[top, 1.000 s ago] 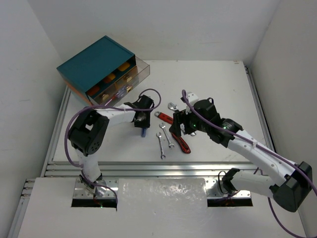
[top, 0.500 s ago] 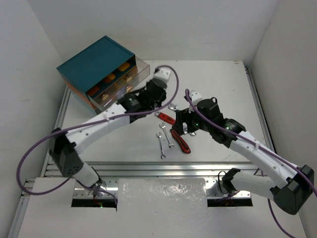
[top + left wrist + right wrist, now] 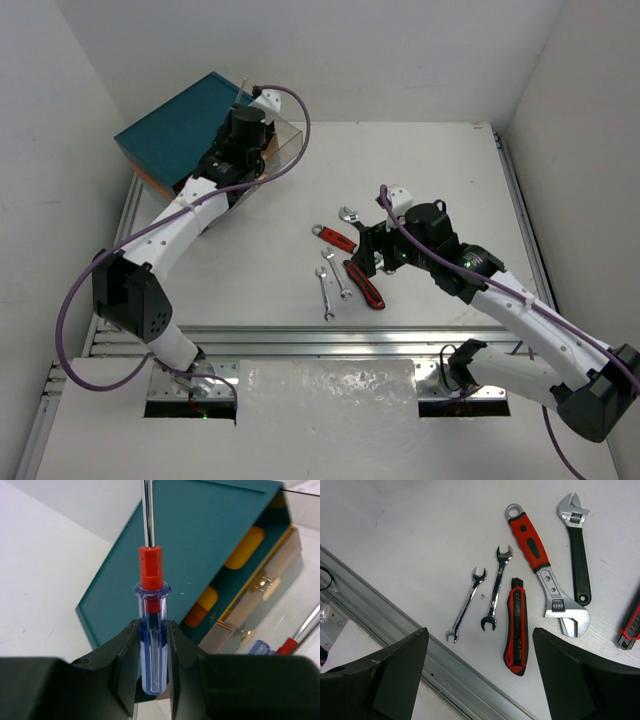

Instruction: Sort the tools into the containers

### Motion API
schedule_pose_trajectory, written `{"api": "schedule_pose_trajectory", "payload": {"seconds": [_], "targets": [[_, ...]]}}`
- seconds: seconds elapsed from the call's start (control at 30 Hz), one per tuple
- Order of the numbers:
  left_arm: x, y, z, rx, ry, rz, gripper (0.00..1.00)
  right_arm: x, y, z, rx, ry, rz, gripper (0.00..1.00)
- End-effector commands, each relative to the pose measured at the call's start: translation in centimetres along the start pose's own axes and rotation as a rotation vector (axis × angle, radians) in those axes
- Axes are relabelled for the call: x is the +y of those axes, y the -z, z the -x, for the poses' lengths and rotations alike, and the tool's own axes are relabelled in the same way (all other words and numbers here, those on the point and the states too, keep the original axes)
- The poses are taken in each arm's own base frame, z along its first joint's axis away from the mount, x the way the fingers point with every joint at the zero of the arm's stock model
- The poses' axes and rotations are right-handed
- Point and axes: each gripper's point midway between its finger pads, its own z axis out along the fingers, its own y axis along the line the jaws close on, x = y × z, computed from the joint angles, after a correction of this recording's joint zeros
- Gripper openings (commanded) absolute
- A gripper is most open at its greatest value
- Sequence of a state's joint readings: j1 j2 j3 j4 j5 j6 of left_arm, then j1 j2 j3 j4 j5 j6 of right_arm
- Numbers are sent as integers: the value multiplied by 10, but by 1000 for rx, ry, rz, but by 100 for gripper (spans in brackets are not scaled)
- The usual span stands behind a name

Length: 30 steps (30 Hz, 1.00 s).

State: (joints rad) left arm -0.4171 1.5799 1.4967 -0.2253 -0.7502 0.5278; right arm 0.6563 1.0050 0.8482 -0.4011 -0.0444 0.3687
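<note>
Screwdriver [image 3: 150, 597] clamped in left gripper [image 3: 151, 642]; right gripper [image 3: 480, 645], apart, over four wrenches [image 3: 496, 587] and perhaps two cutters [image 3: 516, 630]

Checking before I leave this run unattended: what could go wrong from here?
1. The left gripper pinches the screwdriver only low on its handle; it may pivot or slip.
2. It appears over the cabinet top, not the open drawer; releasing now would likely miss.
3. The cutter lies close beside a wrench; the open right gripper could catch both.
</note>
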Motion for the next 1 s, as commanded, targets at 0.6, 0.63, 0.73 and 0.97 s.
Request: {"api": "schedule_pose_trajectory", "payload": {"seconds": [0.6, 0.63, 0.73, 0.97], "targets": [[-86, 37, 29, -21, 232, -291, 0, 1, -10, 6, -3, 2, 8, 85], [-93, 32, 22, 3, 220, -289, 0, 1, -10, 6, -1, 3, 6, 85], [-116, 10, -8, 102, 165, -235, 0, -2, -10, 3, 3, 5, -9, 85], [-104, -31, -36, 196, 117, -104, 0, -6, -12, -1, 7, 11, -21, 85]]}}
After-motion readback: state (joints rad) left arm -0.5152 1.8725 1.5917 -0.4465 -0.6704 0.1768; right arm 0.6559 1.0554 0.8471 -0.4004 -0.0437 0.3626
